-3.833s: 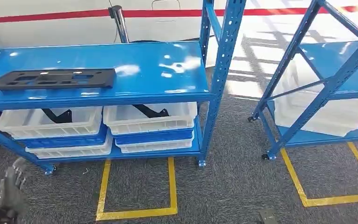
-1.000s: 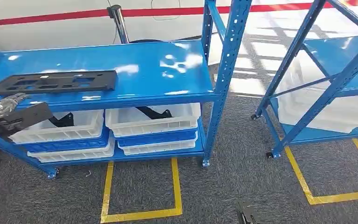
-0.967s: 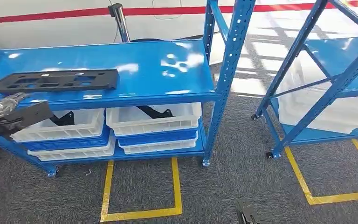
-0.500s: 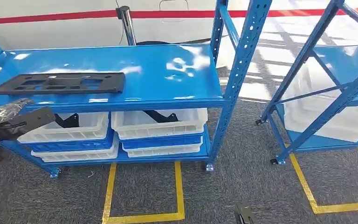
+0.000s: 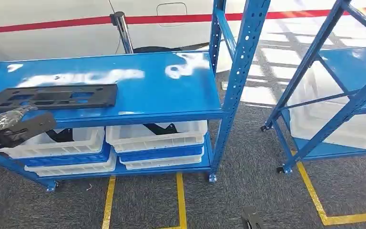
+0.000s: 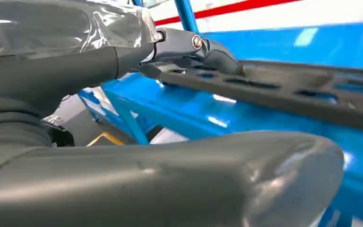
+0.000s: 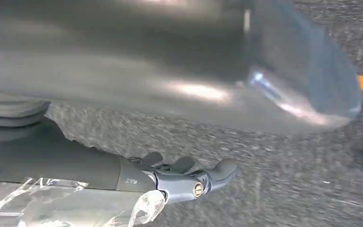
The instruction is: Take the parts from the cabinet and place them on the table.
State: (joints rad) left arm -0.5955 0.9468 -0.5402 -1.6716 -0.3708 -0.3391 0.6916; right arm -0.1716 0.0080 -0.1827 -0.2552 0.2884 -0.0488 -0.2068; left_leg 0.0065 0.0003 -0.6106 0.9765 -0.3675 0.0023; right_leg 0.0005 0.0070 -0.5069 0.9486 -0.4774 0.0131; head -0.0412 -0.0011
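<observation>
Flat black plastic plate (image 5: 52, 97) with rectangular cutouts, lying along the left part of the glossy blue metal shelf (image 5: 171, 90), near its front edge. Left hand (image 5: 16, 128) just in front of that shelf edge, below the plate; dark fingers (image 6: 208, 47) stretched out to the plate's end, touching or nearly so, thick grey thumb apart beneath, nothing gripped. Right hand (image 7: 189, 177) low over grey speckled carpet (image 5: 248, 176), fingers loosely apart, holding nothing. Under the shelf, white ribbed plastic bins (image 5: 155, 136) stacked on blue ones, black parts inside. Yellow tape lines (image 5: 181, 200) on the carpet below the shelf.
</observation>
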